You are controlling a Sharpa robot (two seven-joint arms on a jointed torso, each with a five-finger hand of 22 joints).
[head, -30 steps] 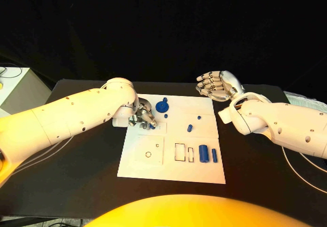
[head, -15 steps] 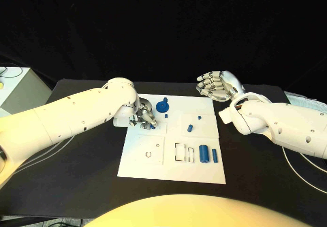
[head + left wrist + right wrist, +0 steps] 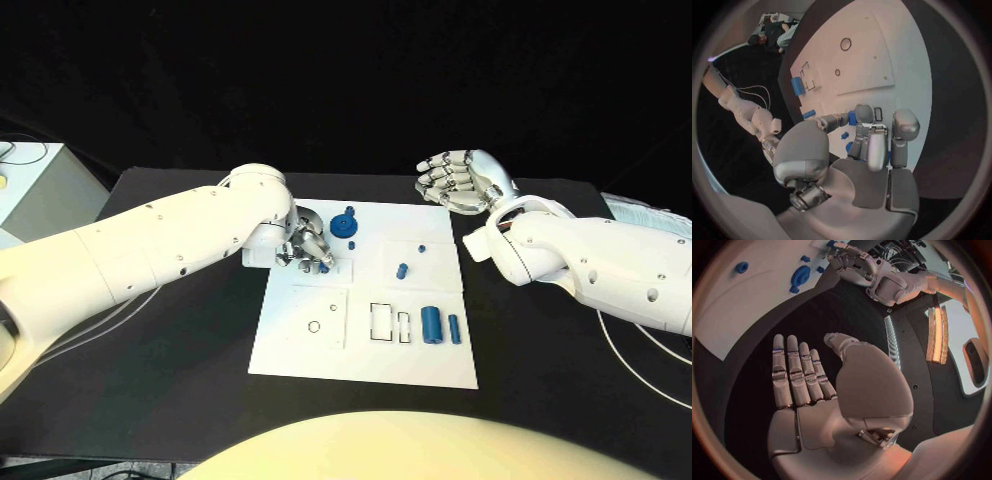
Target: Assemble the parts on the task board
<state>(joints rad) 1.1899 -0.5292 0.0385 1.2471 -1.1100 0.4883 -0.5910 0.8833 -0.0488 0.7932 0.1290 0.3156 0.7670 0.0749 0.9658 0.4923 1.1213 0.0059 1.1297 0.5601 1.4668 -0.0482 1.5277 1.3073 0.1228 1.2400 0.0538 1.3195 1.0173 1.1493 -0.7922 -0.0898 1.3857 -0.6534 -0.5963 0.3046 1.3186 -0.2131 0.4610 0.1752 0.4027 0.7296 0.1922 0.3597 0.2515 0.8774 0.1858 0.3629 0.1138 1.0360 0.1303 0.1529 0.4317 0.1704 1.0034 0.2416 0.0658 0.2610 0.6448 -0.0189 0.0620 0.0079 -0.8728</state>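
Little has been shifted since the earlier frames: the left hand point(image 3: 303, 246) has stayed curled at the task board's point(image 3: 433, 370) far left corner, and the right hand point(image 3: 456, 182) has been kept raised beyond the board's far right corner, well apart from every part. In the left wrist view the left hand's fingers point(image 3: 874, 145) are seen bent together over the white plate with a small blue part point(image 3: 852, 118) pinched among their tips — this appears to be a pick-or-seat step at that corner, though whether the piece is lifted or already resting on the board cannot be told. The right hand's fingers point(image 3: 795, 372) are held straight and side by side, thumb apart, nothing in them. Other parts are left lying on the board: a round blue gear-like piece point(image 3: 343, 225) just beside the left hand, a small peg point(image 3: 402, 270) near the middle, and two blue cylinders point(image 3: 431, 325) beside the rectangular recesses point(image 3: 382, 321) at the near side. The next move is judged to call for the pinched piece being carried to its matching recess and lowered squarely — a tilt could well jam it.
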